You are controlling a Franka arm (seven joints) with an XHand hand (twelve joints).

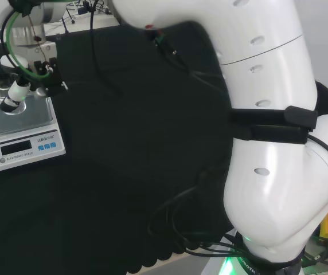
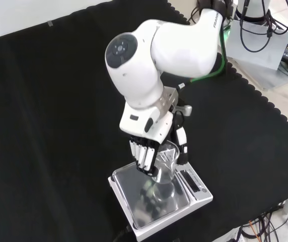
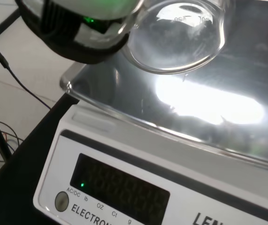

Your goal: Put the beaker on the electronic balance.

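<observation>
Your hand [image 2: 151,151] has its fingers curled round the beaker [image 2: 165,169], over the steel pan of the electronic balance [image 2: 134,181], at about 1 o'clock on the pan in the front view. Judged nearly done: whether the base touches cannot be told. Left: set down, let go, withdraw.

beaker [image 3: 176,40] cut off at wrist view's edge, balance [image 3: 138,154] display cropped, robot hand [image 2: 146,154] hiding beaker's far side
</observation>
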